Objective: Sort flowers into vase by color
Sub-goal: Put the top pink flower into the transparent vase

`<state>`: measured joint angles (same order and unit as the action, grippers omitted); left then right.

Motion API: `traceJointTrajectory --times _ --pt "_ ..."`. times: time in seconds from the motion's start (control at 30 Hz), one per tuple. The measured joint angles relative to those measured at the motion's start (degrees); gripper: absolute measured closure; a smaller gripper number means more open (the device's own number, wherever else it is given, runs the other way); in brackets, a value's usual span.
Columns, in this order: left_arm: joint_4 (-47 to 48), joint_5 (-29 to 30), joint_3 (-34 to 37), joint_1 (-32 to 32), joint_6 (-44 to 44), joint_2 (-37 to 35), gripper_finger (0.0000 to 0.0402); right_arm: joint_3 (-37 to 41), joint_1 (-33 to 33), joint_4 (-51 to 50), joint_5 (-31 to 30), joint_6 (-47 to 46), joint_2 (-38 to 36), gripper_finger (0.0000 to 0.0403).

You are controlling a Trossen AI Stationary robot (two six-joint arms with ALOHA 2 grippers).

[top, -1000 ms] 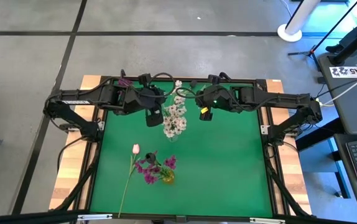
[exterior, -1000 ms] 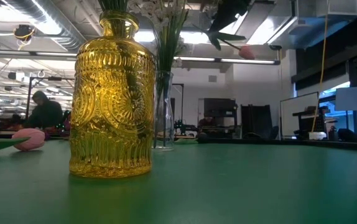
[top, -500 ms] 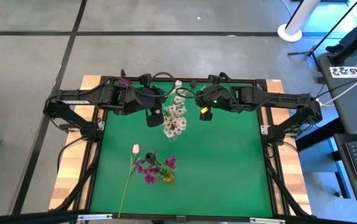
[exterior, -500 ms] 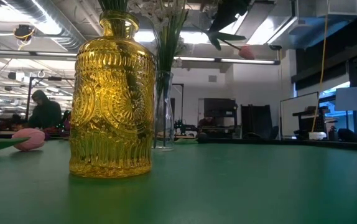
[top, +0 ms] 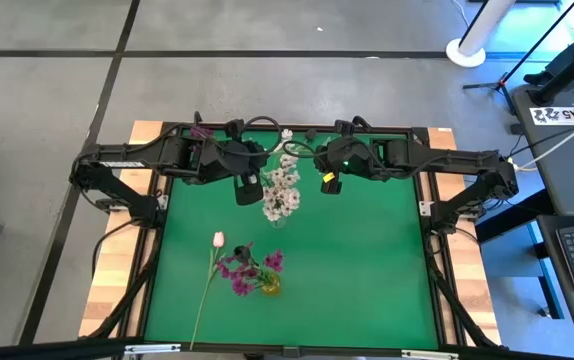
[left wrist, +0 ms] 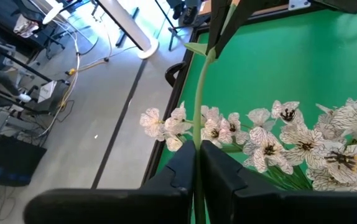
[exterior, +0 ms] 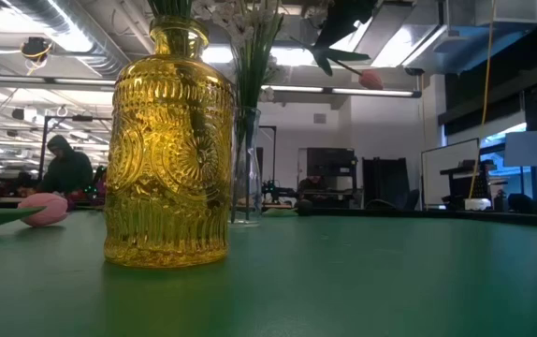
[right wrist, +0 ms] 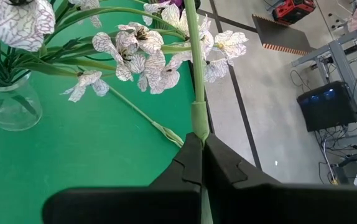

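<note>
My left gripper and my right gripper face each other above the table's far edge. Both are shut on one thin green stalk that spans between them. In the low view a pink bud and a leaf hang below a dark gripper. White blossoms stand in a clear glass vase. Magenta clusters stand in a yellow glass vase. A pink-white tulip lies flat on the green mat, left of the yellow vase. My left gripper pinches the green stalk between its two fingers, coming slanting down from the table's left. The stalk runs forward along the fingers to the other gripper and is lifted clear of the table. My right gripper pinches the same stalk at a leaf node between its two fingers, coming slanting down from the table's right. The stalk runs forward along the fingers, clear of the table, above the white blossoms.
A magenta flower head shows behind the left arm at the far edge. One white spray leans out over the far edge. The mat is bare on its right half. A person sits in the room beyond.
</note>
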<state>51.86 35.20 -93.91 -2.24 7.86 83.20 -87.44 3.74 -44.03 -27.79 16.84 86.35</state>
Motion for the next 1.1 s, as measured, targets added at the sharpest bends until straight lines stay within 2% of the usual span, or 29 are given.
traceJointTrajectory --times 0.27,0.37,0.47,0.63,0.83,0.97,1.1 --pt "0.02 0.02 0.00 0.00 -0.18 0.00 0.0399 0.00 0.01 0.06 -0.01 -0.18 0.00 0.0402" --pt "0.03 0.04 0.00 0.00 -0.20 0.00 0.0399 0.00 -0.01 0.45 -1.02 -0.66 0.00 0.0390" --pt "0.04 0.04 0.00 0.00 -0.28 0.00 0.0400 -0.02 -0.12 0.79 -2.27 -0.68 -0.04 0.0355" --pt "0.07 0.22 0.00 0.02 -0.33 0.00 0.0401 -0.05 -1.98 0.77 -4.65 0.06 -0.04 0.0261" --pt "0.58 0.84 0.00 0.00 -1.21 0.00 0.0401 -2.52 -6.06 -0.91 -13.91 1.66 -0.04 0.0159" --pt "1.74 3.27 0.00 0.02 -1.79 -0.11 0.0401 -7.63 -9.36 -2.77 -17.89 1.61 -0.04 0.0119" --pt "2.30 4.55 0.11 -0.20 -2.49 -1.88 0.0401 -14.16 -13.17 -4.09 -19.20 1.08 -0.13 0.0108"
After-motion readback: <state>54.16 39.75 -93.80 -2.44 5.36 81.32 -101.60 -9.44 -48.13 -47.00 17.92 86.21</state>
